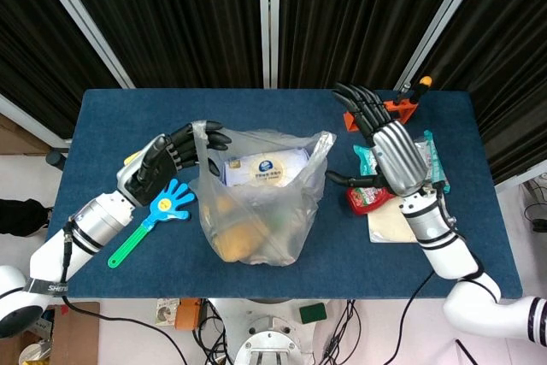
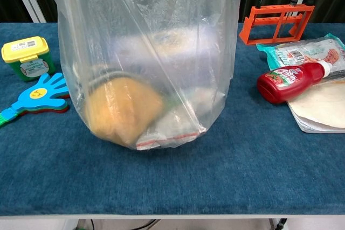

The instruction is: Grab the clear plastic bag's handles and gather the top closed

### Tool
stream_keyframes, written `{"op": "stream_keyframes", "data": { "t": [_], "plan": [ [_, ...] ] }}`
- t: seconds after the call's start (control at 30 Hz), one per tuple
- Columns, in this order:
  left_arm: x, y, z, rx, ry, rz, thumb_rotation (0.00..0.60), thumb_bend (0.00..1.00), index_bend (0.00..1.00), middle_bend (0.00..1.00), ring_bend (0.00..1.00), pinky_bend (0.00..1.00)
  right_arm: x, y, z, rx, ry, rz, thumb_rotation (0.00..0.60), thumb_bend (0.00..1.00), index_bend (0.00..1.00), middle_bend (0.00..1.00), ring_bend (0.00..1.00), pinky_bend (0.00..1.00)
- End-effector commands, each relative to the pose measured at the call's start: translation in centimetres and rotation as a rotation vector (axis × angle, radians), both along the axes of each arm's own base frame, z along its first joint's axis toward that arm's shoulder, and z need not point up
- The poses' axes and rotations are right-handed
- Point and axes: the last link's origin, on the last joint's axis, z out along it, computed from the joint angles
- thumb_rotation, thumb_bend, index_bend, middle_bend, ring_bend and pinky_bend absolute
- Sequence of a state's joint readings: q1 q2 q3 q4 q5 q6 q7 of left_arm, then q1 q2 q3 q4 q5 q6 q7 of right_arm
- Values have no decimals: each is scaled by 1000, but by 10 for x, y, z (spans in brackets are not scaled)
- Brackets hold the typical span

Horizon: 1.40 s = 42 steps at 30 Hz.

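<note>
L robot hand sat at the bag's left top corner, fingers curled around the left handle of the clear plastic bag and holding it up. R robot hand was just right of the bag, fingers spread wide, thumb reaching toward the right handle; nothing in it, not touching the bag as far as head view showed. Neither hand visible in chest view.

Bag stood upright at bench center-front, mouth wide open btwn the two hands. Inside: a white-and-lilac tissue pack near the top, a round orange-brown item low on the left, a zip pouch w/ red strip at the bottom.

Left of bag on the blue bench: blue hand-shaped clapper toy w/ green handle, yellow-lidded jar behind it. Right of bag: red ketchup bottle lying on its side, partly on a flat beige notebook; teal snack packet behind that; orange rack at bench rear-right.
</note>
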State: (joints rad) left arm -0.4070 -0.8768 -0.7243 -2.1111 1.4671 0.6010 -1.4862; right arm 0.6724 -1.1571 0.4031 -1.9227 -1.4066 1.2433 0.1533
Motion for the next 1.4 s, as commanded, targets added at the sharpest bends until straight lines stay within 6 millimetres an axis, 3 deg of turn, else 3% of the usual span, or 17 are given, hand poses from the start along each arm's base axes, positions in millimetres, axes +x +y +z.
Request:
{"op": "stream_keyframes", "data": {
  "t": [0.03,0.27,0.63,0.97,1.1,1.4],
  "plan": [
    [-2,0,0,-4,2,-5,137,9,205,266,233,428,22,-15,-20,-42,-31,6,600,49,0,0,0,0],
    [-3,1,0,-17,1,-12,138,9,205,266,233,429,51,-29,-31,-104,-115,28,600,54,0,0,0,0],
    [-1,6,-5,-55,17,-16,140,9,205,266,233,429,61,-27,-7,-46,-166,29,600,101,0,0,0,0],
    [25,10,-29,-99,62,-102,137,9,263,333,278,451,81,-32,14,-48,-19,41,600,101,0,0,0,0],
    [31,11,-37,-102,83,-119,137,9,318,372,306,474,88,-28,13,-49,10,51,600,100,0,0,0,0],
    [54,13,-41,-85,116,-187,138,9,340,400,330,490,97,-25,8,-48,28,55,600,101,0,0,0,0]
  ]
}}
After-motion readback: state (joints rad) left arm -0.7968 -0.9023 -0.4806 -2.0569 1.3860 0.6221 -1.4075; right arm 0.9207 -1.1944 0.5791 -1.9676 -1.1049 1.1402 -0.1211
